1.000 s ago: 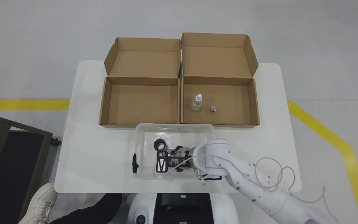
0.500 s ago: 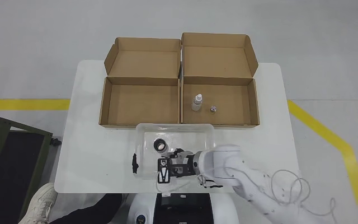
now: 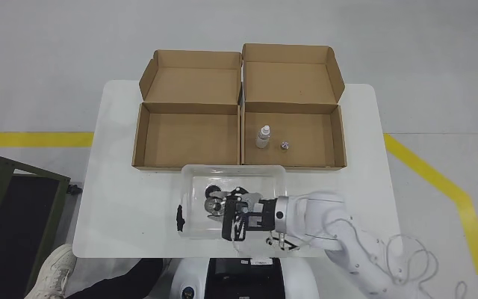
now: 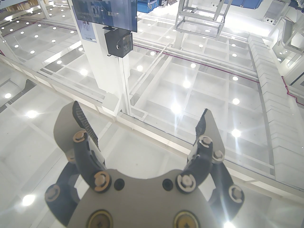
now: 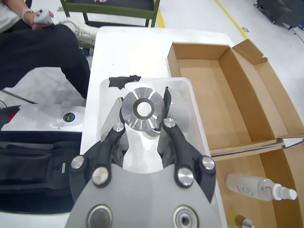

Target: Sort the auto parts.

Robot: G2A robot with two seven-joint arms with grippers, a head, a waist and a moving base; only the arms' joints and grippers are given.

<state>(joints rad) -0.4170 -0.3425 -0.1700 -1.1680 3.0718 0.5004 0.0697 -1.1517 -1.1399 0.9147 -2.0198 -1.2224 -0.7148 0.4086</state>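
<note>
Right gripper point(image 5: 142, 106) has its jaws closed narrow on the metal part point(image 5: 152, 96), pinching it by the rim over the clear bin point(image 3: 258, 167) at the table's near edge. I judge it is well clear of the bin floor but can't confirm. Main risk: the hold is only two thin serrated fingers point(image 5: 166, 97) on a smooth round edge, so the part could swivel or slide out if I swing fast. It looks heavy enough to land hard back in the bin. Second risk: the bin wall sits below the gripper, so carrying out low could clip the rim and drag the bin. The black tape point(image 5: 123, 81) on the rim is near there too. Third: wrong box. The right cardboard box point(image 3: 314, 142) already holds a spray bottle point(image 3: 263, 136) and a small knob-like piece point(image 3: 284, 145), while the left cardboard box point(image 3: 187, 138) is bare. I can't tell from here which one this part belongs in. The part is a bright machined steel cylinder, face slightly dished, with a round centre hole. It is shiny and hard, with no give. Left gripper point(image 4: 141, 109) is jaws wide apart, nothing in it, pointing up at the ceiling.
</note>
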